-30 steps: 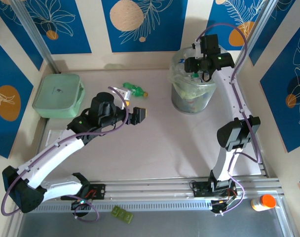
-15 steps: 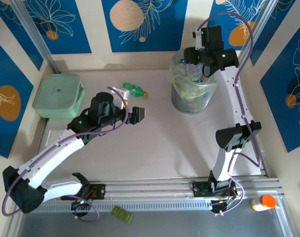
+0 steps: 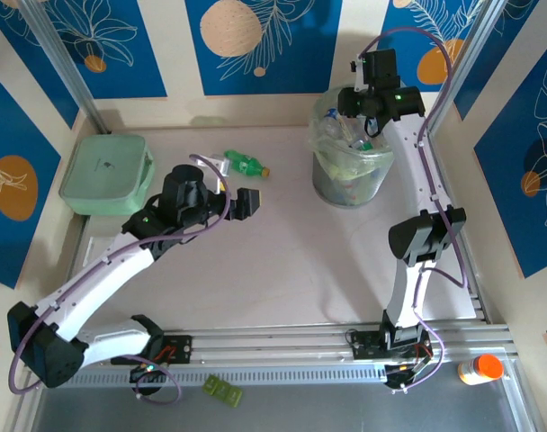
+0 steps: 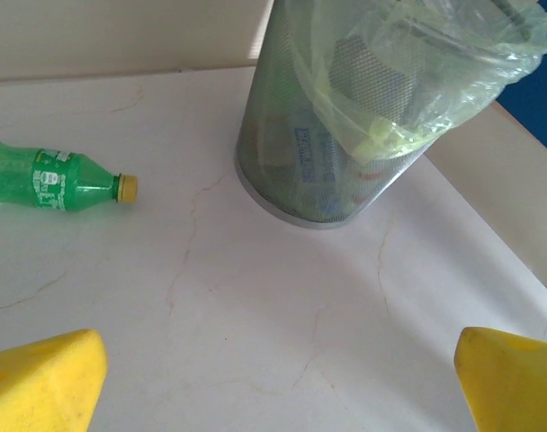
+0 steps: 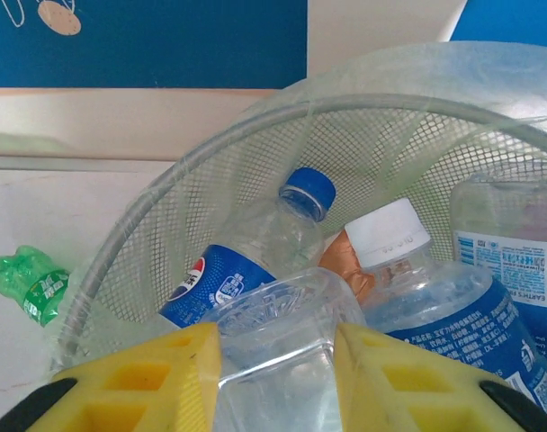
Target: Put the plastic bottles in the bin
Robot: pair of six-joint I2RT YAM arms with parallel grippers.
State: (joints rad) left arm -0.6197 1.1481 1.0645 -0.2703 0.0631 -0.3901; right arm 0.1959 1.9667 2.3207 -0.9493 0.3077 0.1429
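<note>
White table [image 3: 282, 261], 1 green bottle [image 3: 243, 163] loose, 1 bin [image 3: 345, 184]; left gripper [image 3: 248, 203] wide open, empty; right gripper [image 5: 275, 360]: cannot tell.

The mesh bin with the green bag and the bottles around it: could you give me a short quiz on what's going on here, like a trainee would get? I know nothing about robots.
1. True or false: the green plastic bottle with a yellow cap already lies inside the round mesh bin lined with a greenish bag.
2. The left claw is: A) wide open, holding nothing; B) shut on a bottle; C) down inside the bin.
3. Inside the bin, what colour is the cap of the clear bottle with the blue Pepsi label?

Key:
1. False: it lies on the white table, beside the bin.
2. A.
3. Blue.
</note>
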